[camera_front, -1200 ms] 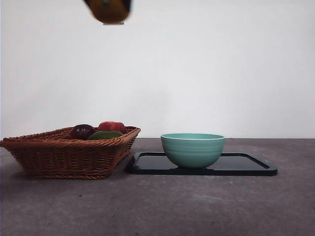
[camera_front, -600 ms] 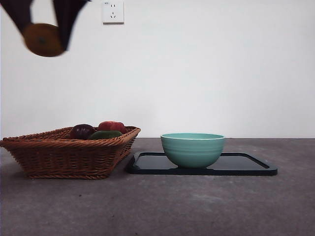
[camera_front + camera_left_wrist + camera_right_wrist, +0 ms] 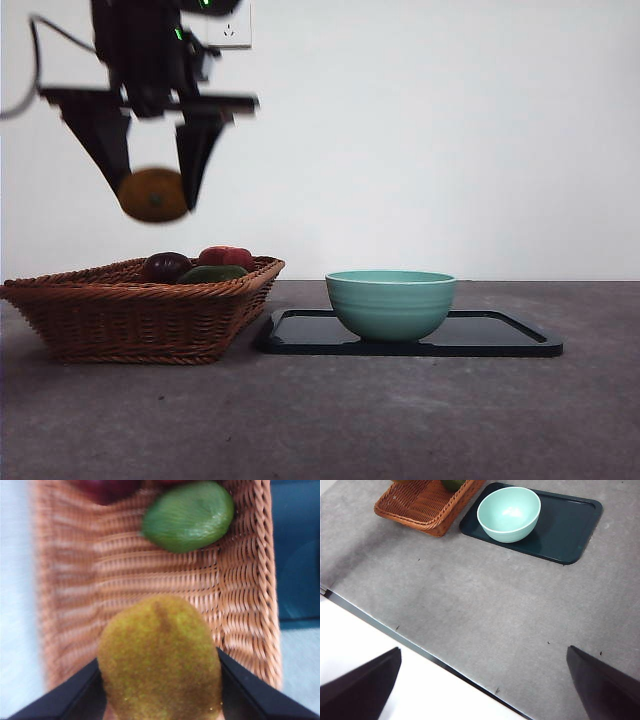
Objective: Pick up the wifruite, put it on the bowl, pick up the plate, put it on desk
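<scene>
The wifruite, round and yellow-orange, hangs in the air above the middle of the wicker basket. My left gripper is shut on it from above. The left wrist view shows the wifruite large between the two black jaws of my left gripper, with the basket below. The mint-teal bowl stands empty on the plate, a flat black rectangular tray on the desk. My right gripper hangs open high over the desk's near edge, far from the bowl.
A green fruit, a red apple and a dark fruit lie in the basket, which touches the tray's left end. The desk edge runs under the right gripper. A wall socket is behind the left arm.
The left gripper with the wifruite has come down from the top edge and now hangs lower, just above the basket. Bowl, tray and basket have not moved.
</scene>
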Controlling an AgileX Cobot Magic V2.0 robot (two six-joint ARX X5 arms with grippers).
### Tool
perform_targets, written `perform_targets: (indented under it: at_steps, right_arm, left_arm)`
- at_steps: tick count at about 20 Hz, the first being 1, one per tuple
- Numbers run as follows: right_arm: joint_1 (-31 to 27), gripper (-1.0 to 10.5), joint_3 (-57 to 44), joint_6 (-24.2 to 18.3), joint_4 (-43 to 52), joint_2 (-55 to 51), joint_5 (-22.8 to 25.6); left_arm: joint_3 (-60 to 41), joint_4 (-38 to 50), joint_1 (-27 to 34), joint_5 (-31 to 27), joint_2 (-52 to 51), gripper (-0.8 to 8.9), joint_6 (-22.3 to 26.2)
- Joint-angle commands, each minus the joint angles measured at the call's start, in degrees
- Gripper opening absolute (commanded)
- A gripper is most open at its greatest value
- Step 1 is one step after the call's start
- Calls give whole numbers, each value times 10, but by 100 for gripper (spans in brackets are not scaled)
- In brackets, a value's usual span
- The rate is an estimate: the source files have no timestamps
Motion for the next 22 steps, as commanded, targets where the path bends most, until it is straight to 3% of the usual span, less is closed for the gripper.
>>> perform_targets:
  at_steps: [1,8,18,22]
  right_arm:
    - [2,557,5,6,-3,1,-1]
    - [2,557,5,6,-4,1,-1]
    - [2,557,5,6,-4,1,-1]
    - [2,557,5,6,-5,1,-2]
  left_arm:
    - [7,4,0,0,46,145,20]
    - [7,25,2,1,135,145,44]
    - [7,34,5,18,142,164,48]
    - [7,35,6,18,142,387,51]
